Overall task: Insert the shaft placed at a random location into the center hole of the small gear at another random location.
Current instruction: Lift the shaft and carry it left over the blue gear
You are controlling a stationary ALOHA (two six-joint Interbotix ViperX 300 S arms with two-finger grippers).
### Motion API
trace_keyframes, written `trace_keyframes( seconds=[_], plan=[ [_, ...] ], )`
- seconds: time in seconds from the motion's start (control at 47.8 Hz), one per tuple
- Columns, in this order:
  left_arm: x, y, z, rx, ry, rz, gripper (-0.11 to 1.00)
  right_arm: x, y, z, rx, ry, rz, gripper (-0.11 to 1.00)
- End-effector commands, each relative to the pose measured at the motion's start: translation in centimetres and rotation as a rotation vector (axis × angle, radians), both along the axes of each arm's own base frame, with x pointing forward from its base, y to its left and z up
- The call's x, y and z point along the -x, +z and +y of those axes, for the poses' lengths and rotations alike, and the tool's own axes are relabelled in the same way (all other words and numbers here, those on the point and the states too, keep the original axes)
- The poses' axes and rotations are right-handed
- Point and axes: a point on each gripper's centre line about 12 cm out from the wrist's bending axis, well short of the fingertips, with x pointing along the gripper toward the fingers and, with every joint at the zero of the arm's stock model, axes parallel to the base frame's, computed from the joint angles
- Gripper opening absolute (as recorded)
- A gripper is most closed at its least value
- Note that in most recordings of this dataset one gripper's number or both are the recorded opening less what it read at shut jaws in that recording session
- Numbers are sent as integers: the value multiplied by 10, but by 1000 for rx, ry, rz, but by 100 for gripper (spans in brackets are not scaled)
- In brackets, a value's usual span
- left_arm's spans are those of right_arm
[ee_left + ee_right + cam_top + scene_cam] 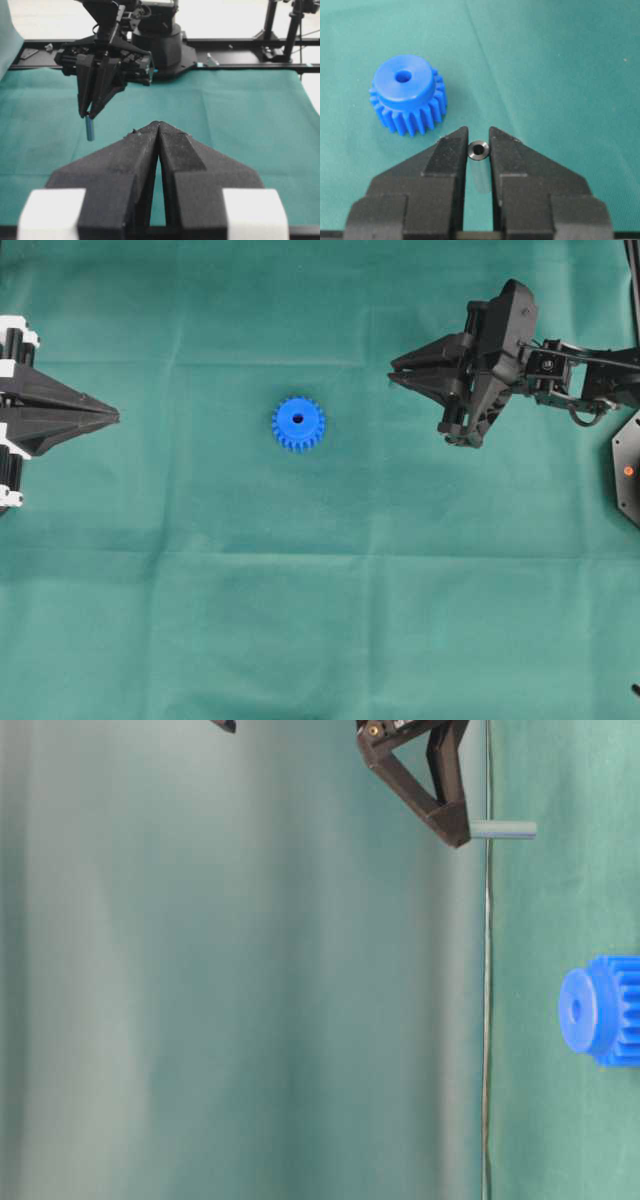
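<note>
- The shaft (89,128) is pinched at its top end in the right gripper (397,372), hanging upright below the tips and clear of the tabletop (320,620); seen end-on from the right wrist view it sits between the 2 tips as a small dark ring.
- At the left of the overhead view, the left gripper (112,417) is held high near the edge, its jaws pressed together on nothing, well apart from everything else.
- In the middle lies the gear (298,423), flat on the green cloth with its raised hub facing up and the hole (297,419) open and unblocked.
- At the right, the right gripper hangs above the cloth, its jaws clamped on the shaft, still short of the gear.
- The step in hand looks like the carry: the pin is picked up and lifted, not yet over the hole.
- The next move calls for bringing the pin's lower end straight above the hole, keeping it upright, then lowering gently; the fit looks close, so a small tilt or offset would likely catch on the hub face.
- The shaft looks short, slim and grey-blue, far smaller than the gear, which is bright blue with many short teeth below the hub.
</note>
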Motion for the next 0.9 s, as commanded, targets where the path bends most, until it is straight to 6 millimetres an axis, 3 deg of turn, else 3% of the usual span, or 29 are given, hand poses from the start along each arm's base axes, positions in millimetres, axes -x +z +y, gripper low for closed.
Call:
trace_keyframes(
  seconds=[0.0, 0.543, 0.878],
  plan=[
    [-2, 5, -1, 0, -3, -11, 0, -13, 11, 3, 19, 23, -36, 12],
    [-2, 5, -1, 3, -4, -12, 0, -91, 17, 23, 25, 125, -30, 12],
    [-2, 5, -1, 3, -4, -11, 0, -110, 18, 29, 32, 151, -28, 12]
  ],
)
